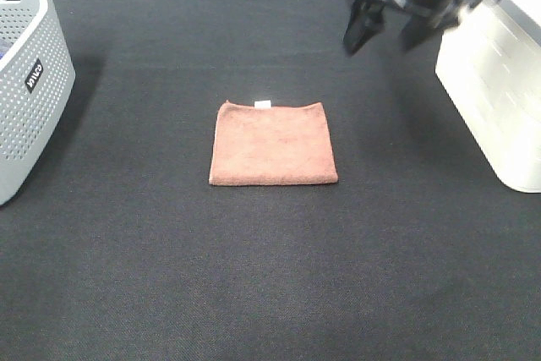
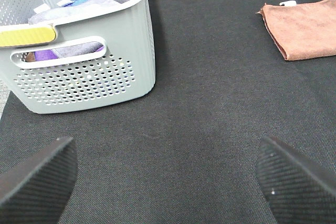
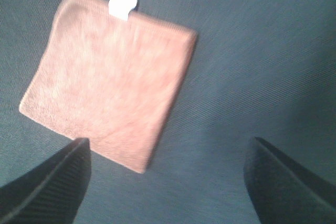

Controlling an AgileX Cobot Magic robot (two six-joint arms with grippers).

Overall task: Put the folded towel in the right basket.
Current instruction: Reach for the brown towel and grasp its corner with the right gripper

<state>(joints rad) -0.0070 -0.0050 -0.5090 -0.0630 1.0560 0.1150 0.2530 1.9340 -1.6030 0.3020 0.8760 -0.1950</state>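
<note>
The folded towel (image 1: 272, 144) is a reddish-brown square with a small white tag on its far edge. It lies flat on the black mat in the middle. It also shows in the left wrist view (image 2: 304, 27) and the right wrist view (image 3: 107, 80). The right basket (image 1: 499, 90) is white and stands at the right edge. My right gripper (image 1: 389, 31) is open and empty, in the air to the far right of the towel, next to the white basket; it also shows in the right wrist view (image 3: 165, 182). My left gripper (image 2: 168, 177) is open and empty, near the grey basket.
A grey perforated basket (image 1: 25, 82) with a black label stands at the left edge and holds several cloths (image 2: 79, 3). Black mat (image 1: 270, 276) covers the table.
</note>
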